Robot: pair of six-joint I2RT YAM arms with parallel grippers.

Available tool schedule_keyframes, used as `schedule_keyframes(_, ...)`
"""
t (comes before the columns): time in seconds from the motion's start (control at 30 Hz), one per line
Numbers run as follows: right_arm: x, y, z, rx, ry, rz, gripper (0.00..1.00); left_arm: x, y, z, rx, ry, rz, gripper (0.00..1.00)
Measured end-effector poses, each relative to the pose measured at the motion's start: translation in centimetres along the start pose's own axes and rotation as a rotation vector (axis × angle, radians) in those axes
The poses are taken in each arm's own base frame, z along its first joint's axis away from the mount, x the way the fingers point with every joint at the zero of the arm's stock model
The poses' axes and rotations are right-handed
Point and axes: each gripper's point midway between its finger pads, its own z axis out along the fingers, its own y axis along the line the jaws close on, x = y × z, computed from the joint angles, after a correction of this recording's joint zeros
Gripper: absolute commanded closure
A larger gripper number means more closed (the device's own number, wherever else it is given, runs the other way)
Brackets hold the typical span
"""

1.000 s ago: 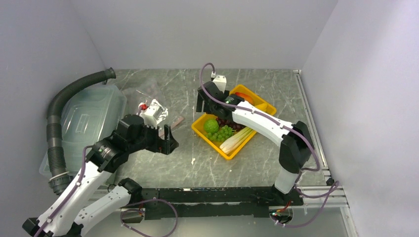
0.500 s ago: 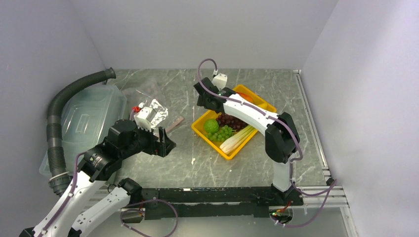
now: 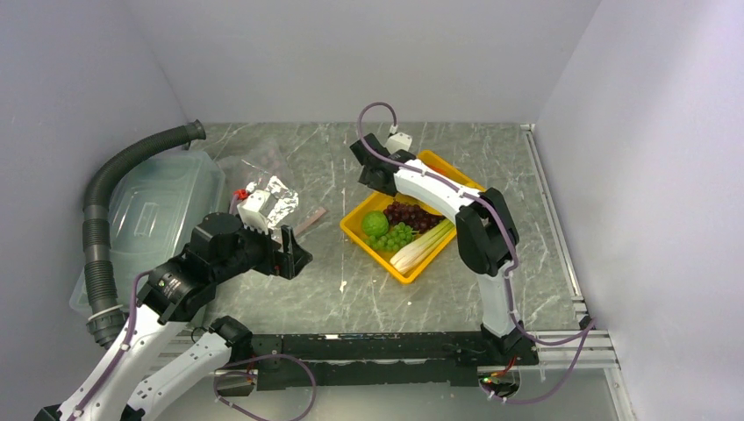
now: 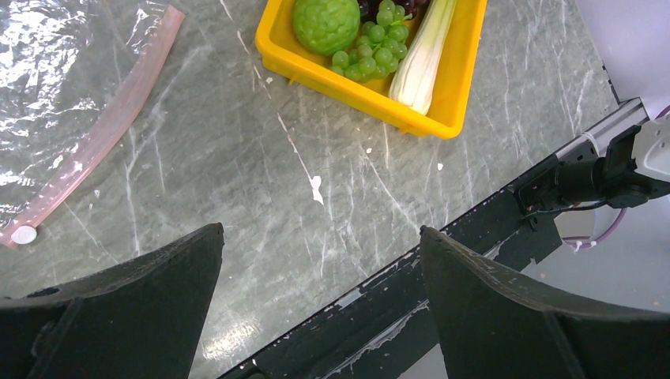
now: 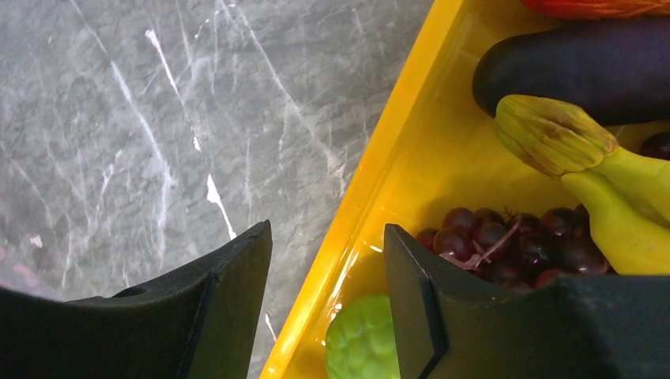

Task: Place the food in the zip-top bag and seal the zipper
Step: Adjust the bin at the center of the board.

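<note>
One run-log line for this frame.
left end effector: open, empty, over table | right end effector: open, over yellow tray rim | food: in tray | zip-top bag: lying on table

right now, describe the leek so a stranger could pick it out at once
Find the yellow tray on the marble table. Along its near right wall lies the leek, beside the green grapes. It is the only long pale stalk; its neighbours are round or bunched.
</note>
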Motion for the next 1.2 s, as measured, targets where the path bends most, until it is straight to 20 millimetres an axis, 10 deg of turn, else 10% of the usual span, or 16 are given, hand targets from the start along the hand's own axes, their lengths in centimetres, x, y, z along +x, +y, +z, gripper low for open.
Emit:
schedule_keyframes(0.5, 0.8, -0.8, 3.9, 0.053, 0.036, 0.022, 0.52, 0.0, 0.0, 0.1, -0.001, 0.005, 0.0, 0.01)
schedule_keyframes(1.2, 1.5, -1.0, 4.5, 0.051, 0.068, 0.008, 1.0, 0.3, 0.3, 0.6, -0.014, 0.027, -0.003, 0.01)
